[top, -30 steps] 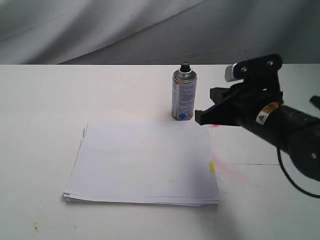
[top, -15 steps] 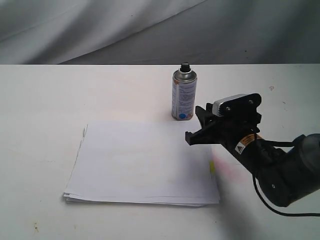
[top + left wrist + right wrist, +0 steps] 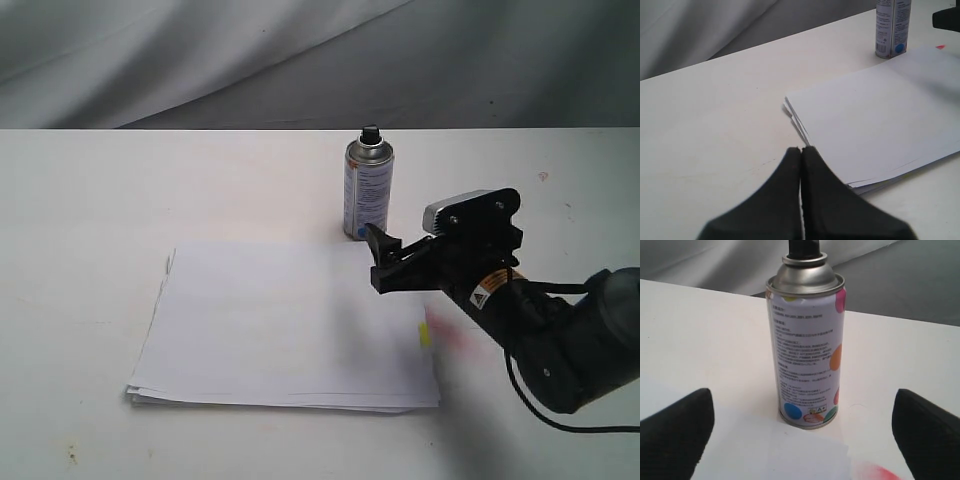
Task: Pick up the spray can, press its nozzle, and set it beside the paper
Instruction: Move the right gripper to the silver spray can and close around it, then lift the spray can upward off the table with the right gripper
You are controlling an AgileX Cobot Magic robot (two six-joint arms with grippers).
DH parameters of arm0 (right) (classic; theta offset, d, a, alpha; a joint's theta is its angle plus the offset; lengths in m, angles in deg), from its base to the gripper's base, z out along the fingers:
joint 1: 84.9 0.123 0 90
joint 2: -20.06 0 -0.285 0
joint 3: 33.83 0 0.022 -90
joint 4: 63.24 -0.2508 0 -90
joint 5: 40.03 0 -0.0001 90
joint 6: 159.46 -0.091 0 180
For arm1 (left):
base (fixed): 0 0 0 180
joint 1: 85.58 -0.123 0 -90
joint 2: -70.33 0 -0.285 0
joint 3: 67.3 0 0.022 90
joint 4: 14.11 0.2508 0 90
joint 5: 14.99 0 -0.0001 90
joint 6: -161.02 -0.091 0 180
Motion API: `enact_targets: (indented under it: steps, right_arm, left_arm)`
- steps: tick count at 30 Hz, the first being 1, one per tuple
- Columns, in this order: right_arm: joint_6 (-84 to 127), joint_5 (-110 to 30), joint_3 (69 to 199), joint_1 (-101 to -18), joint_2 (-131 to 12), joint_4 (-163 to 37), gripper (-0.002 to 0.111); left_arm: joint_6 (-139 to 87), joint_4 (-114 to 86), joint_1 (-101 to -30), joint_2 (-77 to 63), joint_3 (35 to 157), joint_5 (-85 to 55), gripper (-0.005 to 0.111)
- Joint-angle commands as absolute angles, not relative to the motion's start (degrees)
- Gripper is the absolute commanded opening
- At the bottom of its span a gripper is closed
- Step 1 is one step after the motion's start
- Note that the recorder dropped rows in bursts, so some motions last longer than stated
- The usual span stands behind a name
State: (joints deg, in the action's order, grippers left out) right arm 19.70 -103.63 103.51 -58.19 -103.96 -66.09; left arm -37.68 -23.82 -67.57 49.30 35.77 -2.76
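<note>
The spray can (image 3: 368, 190) stands upright on the table just behind the far right corner of the paper (image 3: 285, 325), its black nozzle (image 3: 371, 133) on top. My right gripper (image 3: 384, 262) hangs low over that corner, open, pointing at the can and a short way in front of it. In the right wrist view the can (image 3: 807, 350) and nozzle (image 3: 803, 249) stand centred between the wide-apart fingertips (image 3: 676, 435), untouched. The left gripper (image 3: 801, 150) is shut on nothing, near the paper's (image 3: 875, 120) left edge, far from the can (image 3: 892, 27).
A pink stain (image 3: 455, 335) marks the table (image 3: 90, 200) right of the paper, beside the yellow mark (image 3: 424, 334) on the paper's edge. A grey cloth backdrop (image 3: 200, 60) hangs behind the table.
The right arm dropped from a raised position and moved left, now facing the can. In the last half second its jaws opened wider. The can and paper stayed put.
</note>
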Motion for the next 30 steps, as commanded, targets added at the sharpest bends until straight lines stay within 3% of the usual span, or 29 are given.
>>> enact_targets:
  steps: [1, 4, 30]
  right_arm:
    - [20.14, -96.19, 106.79, -58.11, -104.13, -65.89, 0.088]
    - [20.54, -90.05, 111.08, -58.11, -104.47, -65.74, 0.088]
    - [23.48, -89.82, 133.24, -59.1, -122.03, -69.62, 0.088]
  left_arm:
    - [-37.38, -23.67, -67.26, 49.49, 35.49, -2.69, 0.0]
    - [-37.38, -23.67, -67.26, 49.49, 35.49, -2.69, 0.0]
    - [-37.38, -23.67, -67.26, 49.49, 35.49, -2.69, 0.0]
